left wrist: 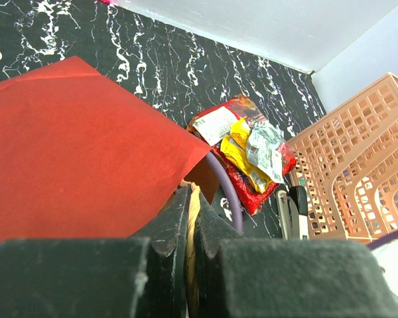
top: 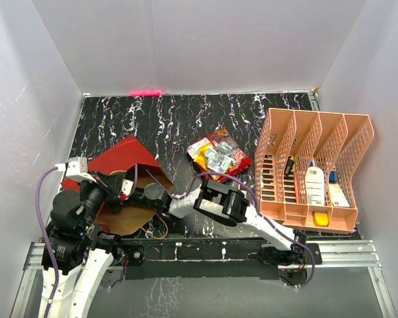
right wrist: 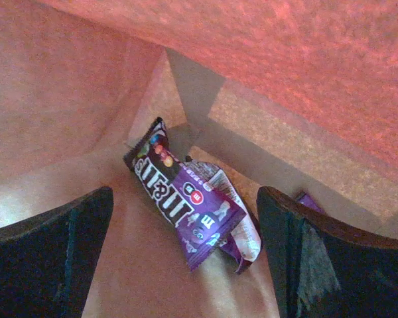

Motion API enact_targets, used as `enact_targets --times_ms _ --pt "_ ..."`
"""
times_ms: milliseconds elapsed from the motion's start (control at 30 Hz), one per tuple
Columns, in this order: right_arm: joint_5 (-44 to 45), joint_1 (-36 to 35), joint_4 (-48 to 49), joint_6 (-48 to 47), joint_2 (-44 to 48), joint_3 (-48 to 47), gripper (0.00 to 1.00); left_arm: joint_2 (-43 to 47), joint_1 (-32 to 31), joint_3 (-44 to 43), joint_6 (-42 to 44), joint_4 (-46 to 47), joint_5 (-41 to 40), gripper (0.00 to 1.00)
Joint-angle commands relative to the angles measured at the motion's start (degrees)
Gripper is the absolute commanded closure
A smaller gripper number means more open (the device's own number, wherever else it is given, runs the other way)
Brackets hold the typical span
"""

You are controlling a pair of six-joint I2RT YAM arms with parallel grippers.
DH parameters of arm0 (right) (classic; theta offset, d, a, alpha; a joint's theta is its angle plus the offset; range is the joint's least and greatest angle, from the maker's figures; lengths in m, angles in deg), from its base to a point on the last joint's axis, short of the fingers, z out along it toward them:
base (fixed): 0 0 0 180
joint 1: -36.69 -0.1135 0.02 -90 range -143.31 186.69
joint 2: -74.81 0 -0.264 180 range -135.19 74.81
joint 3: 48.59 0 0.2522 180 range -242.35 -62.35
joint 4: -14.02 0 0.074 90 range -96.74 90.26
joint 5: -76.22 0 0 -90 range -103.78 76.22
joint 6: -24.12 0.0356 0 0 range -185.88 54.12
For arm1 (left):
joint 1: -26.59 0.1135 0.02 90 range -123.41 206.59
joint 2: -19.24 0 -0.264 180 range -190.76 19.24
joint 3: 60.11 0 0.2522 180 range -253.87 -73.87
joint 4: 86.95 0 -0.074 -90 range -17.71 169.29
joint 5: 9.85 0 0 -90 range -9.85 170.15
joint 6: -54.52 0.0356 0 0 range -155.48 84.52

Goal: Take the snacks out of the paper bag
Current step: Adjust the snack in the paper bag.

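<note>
Where the left wrist camera looks along its own tool, I find the left gripper clenched on a tan strip at the mouth edge of the large glossy red paper bag. I cannot tell whether that strip is cord handle or kraft rim.

In the top view, the red paper bag lies on its side at the left of the black, white-veined marble-pattern table, with its brown kraft interior open toward the right arm. The right gripper is inside the bag, its two dark fingers spread wide and holding nothing. Ahead of them, on the kraft floor of the bag, lies a crumpled purple foil snack packet with printed candy lettering, touching neither finger. A second scrap of purple shows just past the finger on that view's right, but too little is visible to identify it.

Outside the bag, a heap of red, yellow and silver crinkly snack packets rests on the table between the bag and the salmon-orange plastic lattice file rack. The rack stands at the table's right edge, well apart from the bag. A white bottle sits in one of its compartments.
</note>
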Motion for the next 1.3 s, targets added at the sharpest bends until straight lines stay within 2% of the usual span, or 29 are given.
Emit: enact_targets --times_ms 0,67,300,500,567,667,800,933,1067,1267 --pt "-1.0 0.8 -4.1 2.9 -3.6 -7.1 0.04 0.3 -0.2 0.1 -0.1 1.8 0.2 1.00" --pt "-1.1 1.1 -6.0 3.5 -5.2 -10.0 0.01 0.2 -0.2 0.1 -0.1 1.7 0.2 1.00" --pt "2.1 1.9 -18.8 4.2 -11.8 -21.9 0.01 -0.5 -0.3 0.1 0.0 1.7 0.2 1.00" --pt "4.6 3.0 -23.6 5.3 -13.6 -22.6 0.34 -1.5 -0.3 -0.1 0.0 1.4 0.1 1.00" --pt "5.7 3.2 -24.2 5.2 -12.6 -21.2 0.51 -1.9 -0.4 -0.1 0.0 1.4 -0.1 1.00" --pt "8.9 3.5 -22.3 5.8 -9.6 -17.1 0.75 -2.3 -0.3 -0.2 0.0 1.3 -0.2 1.00" --pt "13.0 3.5 -17.9 4.7 -2.9 -8.4 0.86 -3.4 -0.4 -0.3 -0.1 1.2 -0.3 1.00" --pt "14.9 3.5 -12.5 3.3 4.9 3.4 0.91 -3.3 -0.3 -0.3 0.0 1.1 -0.2 1.00" --pt "17.4 3.1 -8.7 3.6 12.3 15.6 0.92 -3.8 -0.3 -0.3 -0.1 1.1 -0.4 1.00" --pt "20.2 0.7 -8.1 3.6 19.4 25.4 0.92 -3.7 -0.2 -0.2 -0.1 1.0 -0.4 1.00"
